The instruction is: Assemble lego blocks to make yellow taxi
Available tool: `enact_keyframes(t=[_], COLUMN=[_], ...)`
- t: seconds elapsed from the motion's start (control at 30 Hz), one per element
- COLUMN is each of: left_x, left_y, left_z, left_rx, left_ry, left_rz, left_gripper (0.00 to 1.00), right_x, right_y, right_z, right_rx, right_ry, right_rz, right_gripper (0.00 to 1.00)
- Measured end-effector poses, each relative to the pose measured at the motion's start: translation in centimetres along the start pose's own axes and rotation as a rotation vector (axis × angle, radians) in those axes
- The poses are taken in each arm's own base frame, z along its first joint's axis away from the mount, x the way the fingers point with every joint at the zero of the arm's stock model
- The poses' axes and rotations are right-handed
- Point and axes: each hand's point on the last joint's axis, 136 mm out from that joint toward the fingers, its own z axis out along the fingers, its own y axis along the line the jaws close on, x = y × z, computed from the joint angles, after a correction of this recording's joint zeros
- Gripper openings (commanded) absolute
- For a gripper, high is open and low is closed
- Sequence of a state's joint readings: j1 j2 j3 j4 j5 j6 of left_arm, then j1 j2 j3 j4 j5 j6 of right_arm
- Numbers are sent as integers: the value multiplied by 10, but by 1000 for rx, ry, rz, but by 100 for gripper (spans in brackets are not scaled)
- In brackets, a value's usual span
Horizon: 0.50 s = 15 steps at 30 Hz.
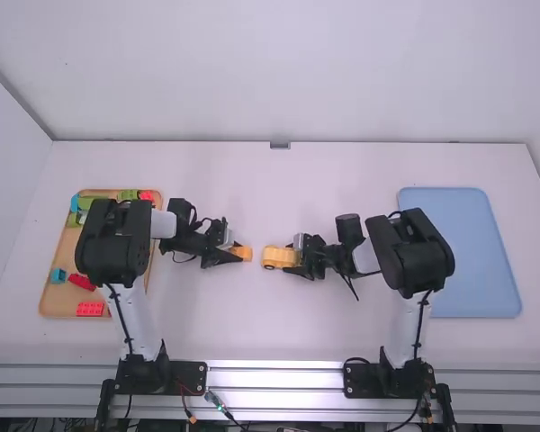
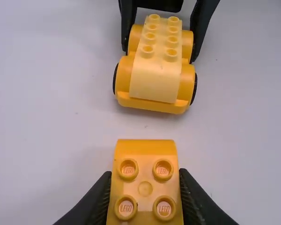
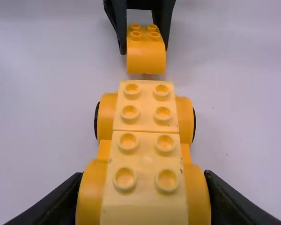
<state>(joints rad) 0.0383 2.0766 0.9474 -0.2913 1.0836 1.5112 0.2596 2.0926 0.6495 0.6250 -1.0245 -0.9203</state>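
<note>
Yellow taxi body (image 1: 276,257), partly built, sits in the right hand (image 1: 294,259), one finger on each flank of its rear section as the left wrist view faces it; the wheels between those fingers are hard to make out. In the right wrist view its near end is cut off by the bottom edge, and the wide flanks cover the fingertips. Two pale yellow blocks lie end to end along its top, a thin seam between them, four studs showing on each. Black tyres (image 2: 194,89) show only as slivers at the exposed end.

Facing it, the left hand (image 1: 236,255) grasps a yellow-orange curved block (image 2: 145,159) by its sides — studs up, the rounded end toward the body, a short gap between the two. Whether either piece touches the white table (image 1: 270,333) I cannot tell.

Farther out, the left arm (image 1: 112,243) hides much of a wooden tray (image 1: 50,304). Around it show red blocks (image 1: 90,309), a blue block (image 1: 58,275) and green blocks (image 1: 93,203), some partly covered, their shapes too small to settle. On the opposite side, the right arm (image 1: 416,252) covers part of a blue tray (image 1: 477,261).
</note>
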Motion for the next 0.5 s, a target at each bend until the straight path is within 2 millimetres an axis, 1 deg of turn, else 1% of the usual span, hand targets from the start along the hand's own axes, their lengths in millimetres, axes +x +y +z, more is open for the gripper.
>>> enact_keyframes(t=[0.13, 0.3, 0.37, 0.4, 0.47, 0.5], left_x=[-5, -31, -41, -48, -52, -57], left_y=[-1, 2, -1, -5, -8, -14], left_z=[-1, -5, -1, 5, 11, 20], left_rx=[2, -9, 4, 24, 42, 70], left_ry=[-17, -36, -43, -48, -50, -52], left_rz=[-3, 71, 101, 126, 141, 162], left_gripper=[10, 8, 9, 9, 9, 9], right_x=[0, 0, 0, 0, 0, -1], right_y=[0, 0, 2, 4, 7, 10], right_z=[0, 0, 1, 2, 3, 5], right_rx=[1, 0, -6, -14, -24, -37], right_ry=[1, 1, 2, 2, 2, 1], right_rz=[2, 2, 5, 5, 1, 1], right_gripper=[54, 53, 53, 52, 52, 52])
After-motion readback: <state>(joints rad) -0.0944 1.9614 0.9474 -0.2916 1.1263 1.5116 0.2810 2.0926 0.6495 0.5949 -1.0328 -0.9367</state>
